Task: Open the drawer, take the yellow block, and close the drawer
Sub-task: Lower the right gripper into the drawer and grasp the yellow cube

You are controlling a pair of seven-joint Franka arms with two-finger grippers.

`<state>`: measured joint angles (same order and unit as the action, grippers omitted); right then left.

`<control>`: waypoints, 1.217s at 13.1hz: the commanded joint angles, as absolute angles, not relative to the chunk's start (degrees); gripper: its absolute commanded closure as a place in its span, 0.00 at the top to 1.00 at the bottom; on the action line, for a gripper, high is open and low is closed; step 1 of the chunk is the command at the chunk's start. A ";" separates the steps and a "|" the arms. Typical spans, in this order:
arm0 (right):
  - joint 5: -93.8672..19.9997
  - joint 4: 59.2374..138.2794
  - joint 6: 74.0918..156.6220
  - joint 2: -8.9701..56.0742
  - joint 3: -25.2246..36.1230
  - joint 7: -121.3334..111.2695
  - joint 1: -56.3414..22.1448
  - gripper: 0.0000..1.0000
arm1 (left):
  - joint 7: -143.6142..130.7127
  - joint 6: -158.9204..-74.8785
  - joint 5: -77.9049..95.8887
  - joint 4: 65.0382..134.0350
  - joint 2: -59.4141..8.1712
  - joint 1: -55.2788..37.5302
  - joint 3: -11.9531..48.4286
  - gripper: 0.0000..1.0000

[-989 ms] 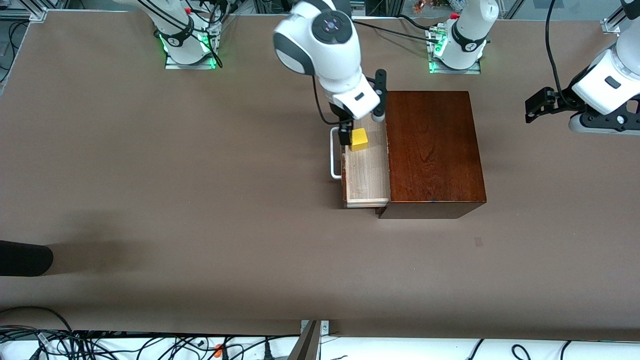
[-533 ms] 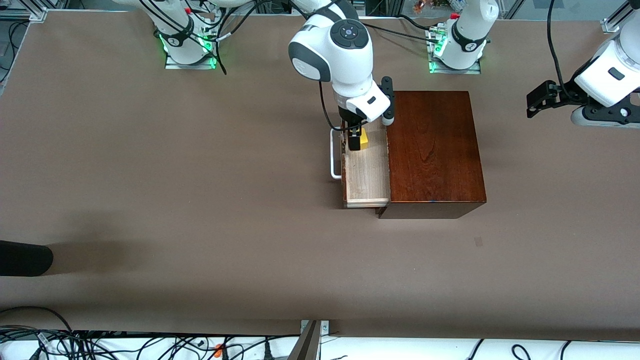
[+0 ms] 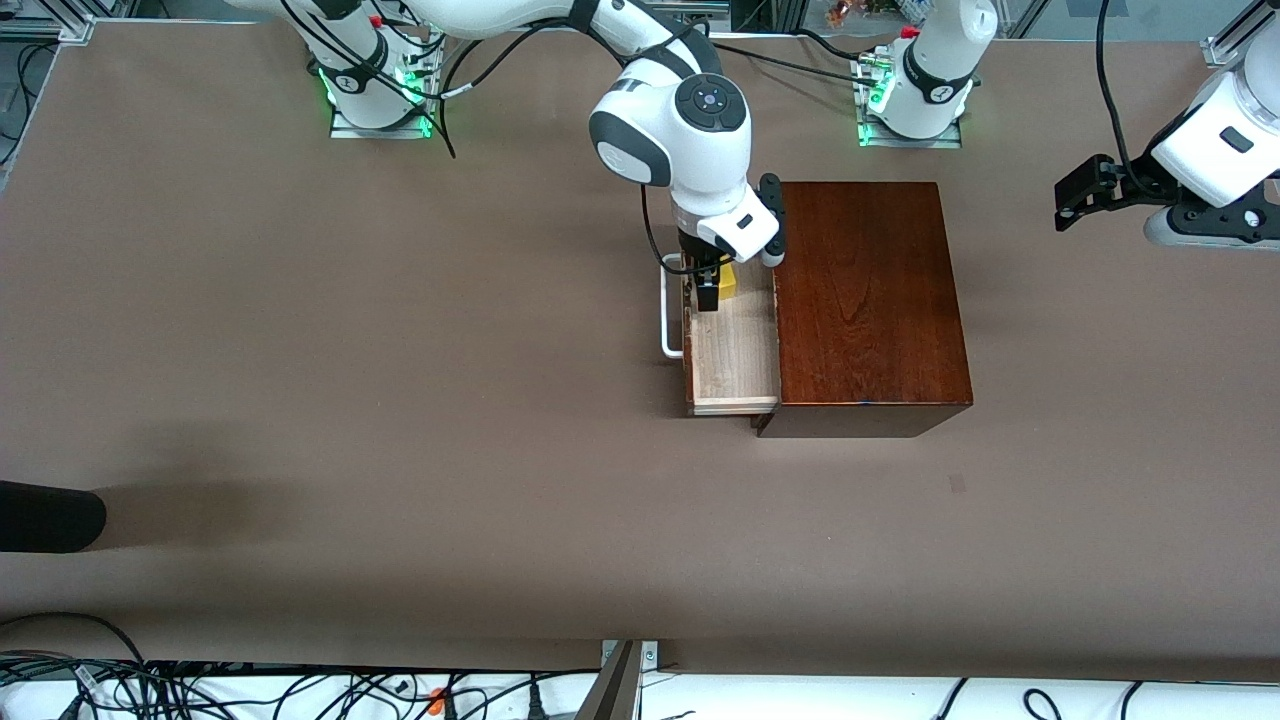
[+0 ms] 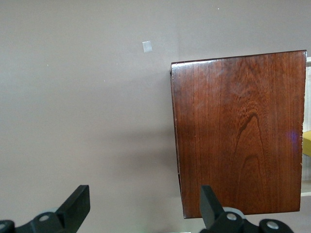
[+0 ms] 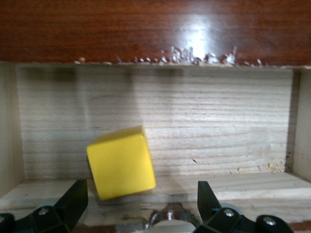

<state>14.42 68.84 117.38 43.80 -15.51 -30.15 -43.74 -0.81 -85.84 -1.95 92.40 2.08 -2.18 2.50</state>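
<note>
Since a second ago the right arm has dropped lower into the pulled-out drawer, so its right gripper now sits down among the tray walls at the end of the drawer farther from the front camera, where earlier it stood higher above the yellow block. The block has kept its place in that end of the tray, close to the drawer's front panel. In the right wrist view the two dark fingers stand wide apart, and the yellow block lies between them, closer to one finger and tilted, with one corner raised against the pale wood floor of the drawer; the jaws have not closed on it and hold nothing. The white U-shaped handle shows on the drawer front, toward the right arm's end of the table. The left gripper waits in the air over the brown table near the left arm's end, and it has shifted only slightly; in the left wrist view its fingers are spread wide with nothing between them, looking down on the box top.
</note>
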 commanded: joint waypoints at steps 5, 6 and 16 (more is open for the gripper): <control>14.94 66.71 116.28 45.88 -15.21 -28.48 -46.23 1.00 | -0.35 -84.20 -0.70 90.88 1.76 -1.94 2.37 1.00; 14.94 66.71 116.19 46.14 -15.21 -28.39 -46.40 1.00 | -0.18 -84.11 -0.70 90.88 1.76 -1.76 2.37 1.00; 16.61 65.92 117.25 47.81 -15.03 -29.36 -46.41 0.37 | 0.35 -83.94 -0.70 90.88 1.67 -2.20 2.37 1.00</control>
<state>15.69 68.42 117.85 47.09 -15.28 -29.15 -45.83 -0.72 -85.32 -1.94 92.35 2.07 -2.13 2.46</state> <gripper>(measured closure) 0.256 0.000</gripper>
